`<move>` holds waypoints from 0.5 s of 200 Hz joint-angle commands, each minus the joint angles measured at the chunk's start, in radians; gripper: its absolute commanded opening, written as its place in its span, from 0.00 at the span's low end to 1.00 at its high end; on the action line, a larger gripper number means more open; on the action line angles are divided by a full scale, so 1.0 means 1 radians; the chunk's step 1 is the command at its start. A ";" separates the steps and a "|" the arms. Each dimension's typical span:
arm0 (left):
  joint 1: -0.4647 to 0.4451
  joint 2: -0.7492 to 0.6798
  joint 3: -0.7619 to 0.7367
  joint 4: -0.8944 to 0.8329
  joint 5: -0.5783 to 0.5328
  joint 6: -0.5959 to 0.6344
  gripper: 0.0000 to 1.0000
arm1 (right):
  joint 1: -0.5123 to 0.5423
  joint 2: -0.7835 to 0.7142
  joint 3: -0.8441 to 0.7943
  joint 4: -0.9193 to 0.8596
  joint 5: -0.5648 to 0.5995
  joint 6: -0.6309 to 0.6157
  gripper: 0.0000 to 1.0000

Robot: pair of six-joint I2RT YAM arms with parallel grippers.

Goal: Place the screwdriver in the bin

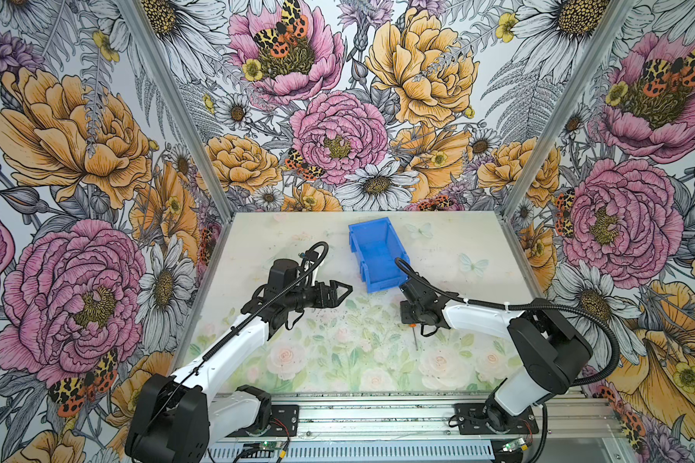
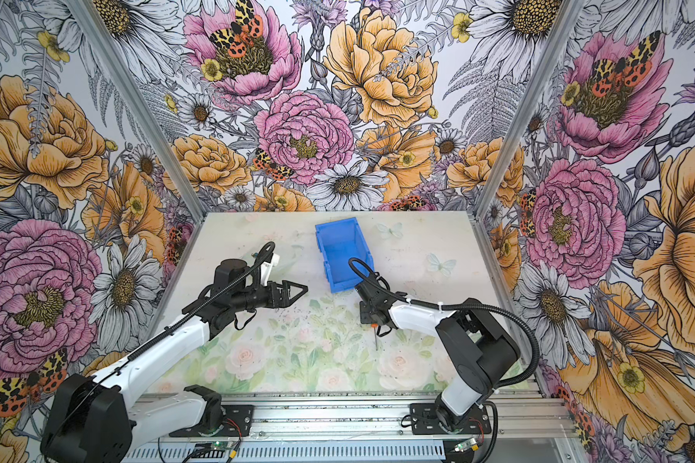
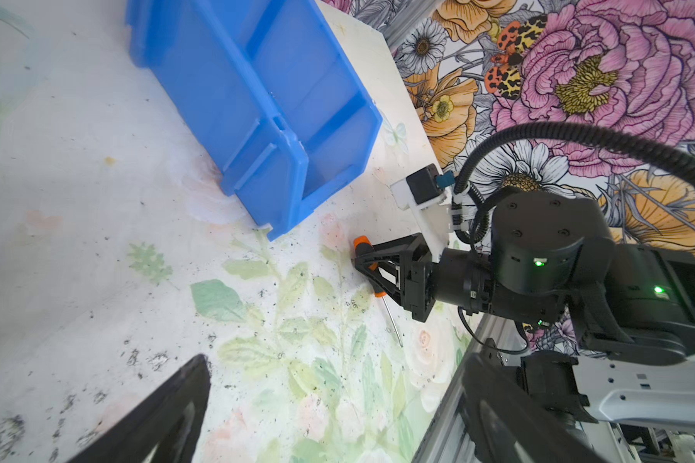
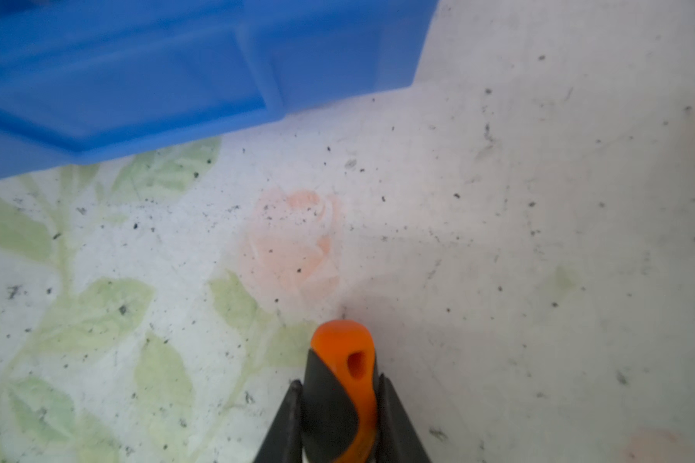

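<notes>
Gripping the one screwdriver (image 4: 340,360) by its orange-and-black handle, the right gripper (image 3: 360,256) has both jaws pressed against the handle's sides. The orange end cap pokes out past the fingertips. The thin silver shaft sticks out the other way, pointing towards the near edge of the worktop (image 1: 297,360). In both top views the tool (image 1: 414,336) (image 2: 376,338) is mostly hidden under the right wrist, with only a bit of orange and the shaft showing. It sits low over the worktop, and whether it touches the surface is hard to tell.

One blue bin (image 1: 362,264) (image 2: 324,260) stands on the worktop beyond the two arms, turned at an angle with its lower front wall towards the right arm. The screwdriver is outside it, close to that front wall but apart from it, as the left wrist view of the bin (image 3: 217,100) shows.

The left gripper (image 1: 348,288) hangs above the worktop to the left of the bin. It holds nothing, and its two fingers (image 3: 169,401) are spread wide in its own wrist view.

Counted: one screwdriver, one bin, two grippers.
</notes>
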 commanded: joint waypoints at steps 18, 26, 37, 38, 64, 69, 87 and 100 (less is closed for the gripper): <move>-0.022 -0.031 0.024 0.014 -0.011 0.048 0.99 | 0.011 -0.135 -0.004 -0.002 0.019 -0.022 0.00; -0.023 -0.033 0.027 0.010 -0.021 0.053 0.99 | 0.013 -0.157 -0.001 -0.003 0.021 -0.027 0.00; -0.025 -0.033 0.034 -0.001 -0.036 0.061 0.99 | 0.014 -0.184 0.003 -0.004 0.023 -0.034 0.00; -0.027 -0.033 0.036 -0.002 -0.037 0.063 0.99 | 0.013 -0.188 0.005 -0.005 0.024 -0.035 0.00; -0.034 -0.041 0.038 -0.011 -0.073 0.073 0.99 | 0.013 -0.225 0.039 -0.020 0.031 -0.054 0.00; -0.034 -0.045 0.036 -0.011 -0.080 0.072 0.99 | 0.013 -0.227 0.048 -0.025 0.033 -0.057 0.00; -0.034 -0.057 0.036 -0.015 -0.109 0.073 0.99 | 0.014 -0.235 0.097 -0.036 0.045 -0.078 0.00; -0.034 -0.062 0.037 -0.023 -0.134 0.079 0.99 | 0.013 -0.226 0.139 -0.039 0.052 -0.098 0.00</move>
